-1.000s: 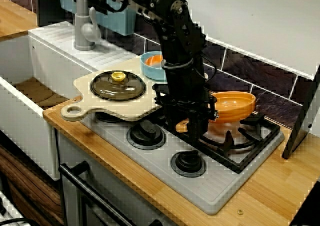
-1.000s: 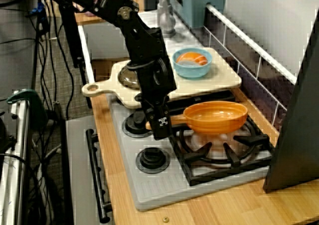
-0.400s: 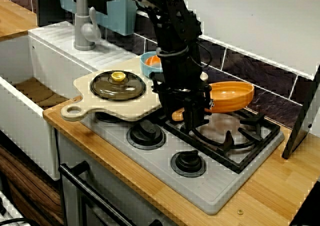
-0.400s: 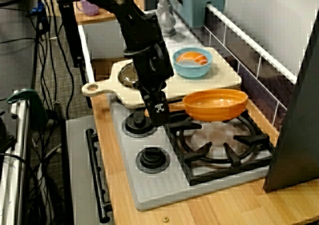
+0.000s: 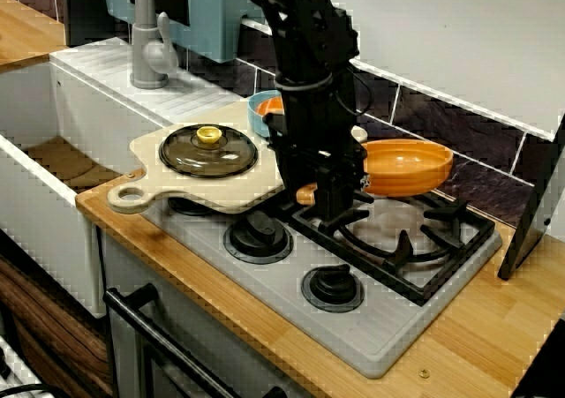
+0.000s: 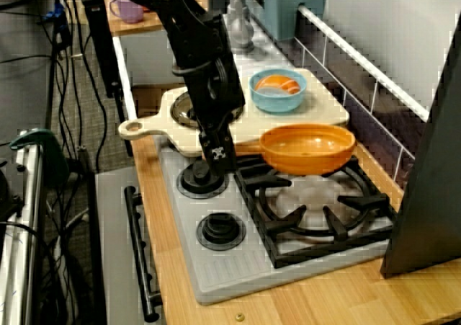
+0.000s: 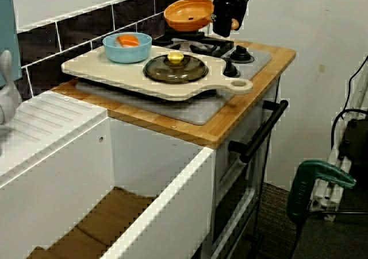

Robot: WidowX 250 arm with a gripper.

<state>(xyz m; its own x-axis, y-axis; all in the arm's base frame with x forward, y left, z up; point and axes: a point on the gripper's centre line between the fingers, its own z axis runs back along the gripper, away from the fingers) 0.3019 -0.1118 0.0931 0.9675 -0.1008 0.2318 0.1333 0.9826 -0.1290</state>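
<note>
Since a second ago I've raised the pan (image 5: 406,167) clear of the grate (image 5: 415,244), claw (image 5: 328,197) clamped on its handle (image 5: 305,195); mid-lift, and the next move needs it kept level.

The black arm (image 5: 305,27) is being reached in from the upper left and bent at its joints, so that the last link is being held nearly upright. The wrist (image 5: 311,107) is being pointed straight down, and the gripper (image 5: 332,202) is being hung below it, tips downward. The jaws are being pressed closed in a grip. In the side view the gripper (image 7: 225,19) is being carried in the air, leaning only slightly off vertical.
</note>
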